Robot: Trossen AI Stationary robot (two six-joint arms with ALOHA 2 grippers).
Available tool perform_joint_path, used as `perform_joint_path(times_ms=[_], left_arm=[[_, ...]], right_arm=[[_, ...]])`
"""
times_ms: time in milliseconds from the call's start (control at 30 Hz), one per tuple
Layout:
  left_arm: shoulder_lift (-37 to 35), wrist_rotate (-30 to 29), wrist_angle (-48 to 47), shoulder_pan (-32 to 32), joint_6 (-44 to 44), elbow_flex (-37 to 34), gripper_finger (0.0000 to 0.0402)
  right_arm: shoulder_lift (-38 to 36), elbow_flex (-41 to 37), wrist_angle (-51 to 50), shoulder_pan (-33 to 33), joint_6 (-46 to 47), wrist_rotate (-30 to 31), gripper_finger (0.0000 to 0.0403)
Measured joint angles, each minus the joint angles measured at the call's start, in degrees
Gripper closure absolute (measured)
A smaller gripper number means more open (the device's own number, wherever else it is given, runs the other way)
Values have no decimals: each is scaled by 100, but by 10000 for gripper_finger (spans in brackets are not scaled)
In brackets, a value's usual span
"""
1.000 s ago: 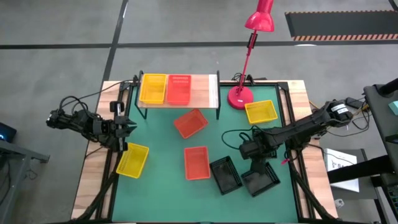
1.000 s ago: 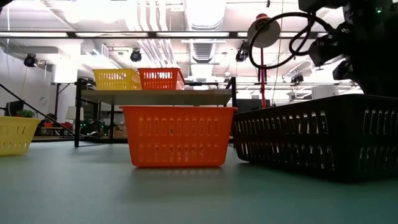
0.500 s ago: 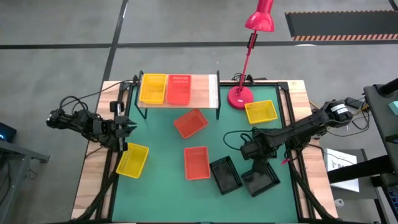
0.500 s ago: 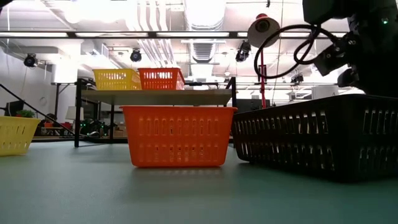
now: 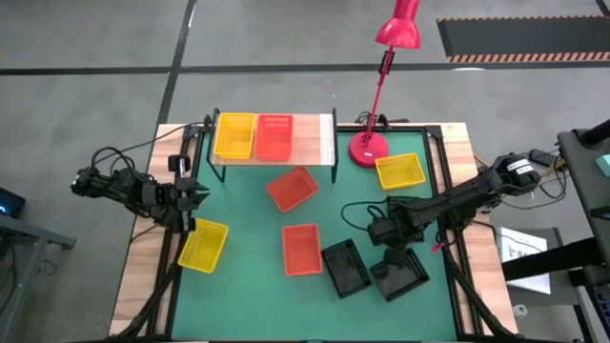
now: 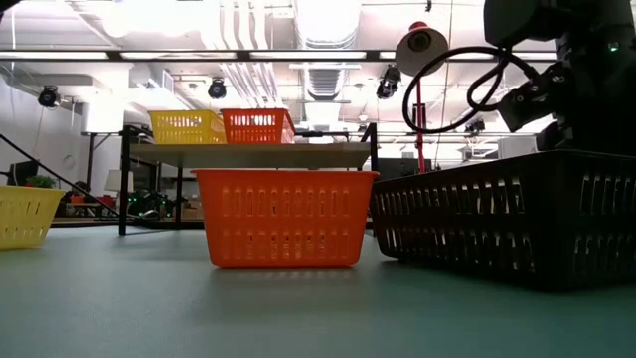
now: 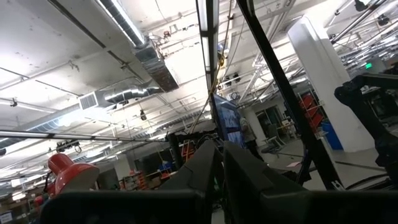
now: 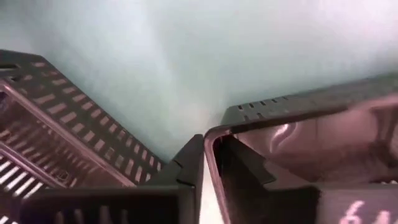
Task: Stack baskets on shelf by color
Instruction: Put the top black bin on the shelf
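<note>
Reaching down at the table's 4 o'clock corner, the right gripper (image 5: pixel 394 252) sits at the rim of a black basket (image 5: pixel 404 275); in its wrist view the fingers (image 8: pixel 186 165) straddle that rim (image 8: pixel 292 109), one each side, nipping the wall. A second black basket (image 5: pixel 346 268) lies just beside it toward 9 o'clock, apart from it.

Shelf (image 5: pixel 315 138) at the table's 12 o'clock edge: one yellow basket (image 5: pixel 234 136) and one red basket (image 5: pixel 274 136) side by side on the plank, touching.

On the green table (image 5: pixel 248 276): a tilted red basket (image 5: pixel 292 188) just in front of the shelf, another red one (image 5: pixel 302 249) near centre, a yellow one (image 5: pixel 203 245) at 8 o'clock, a yellow one (image 5: pixel 400 171) at 2 o'clock beside the pink lamp (image 5: pixel 367 145).

Left gripper (image 5: pixel 189 198) waits at the 9 o'clock edge, raised; fingers (image 7: pixel 205 165) closed together, holding nothing.
</note>
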Motion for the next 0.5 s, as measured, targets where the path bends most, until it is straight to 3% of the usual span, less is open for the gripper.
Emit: perform_joint_path(times_ms=[100, 367, 500], left_arm=[[-1, -1, 0, -2, 0, 0, 385], [-3, 0, 2, 0, 2, 1, 385], [-3, 0, 2, 0, 2, 0, 385]], right_arm=[[-2, 13, 7, 0, 21, 21, 386], [-87, 81, 4, 0, 463, -2, 389], [-98, 553, -140, 0, 635, -11, 390]])
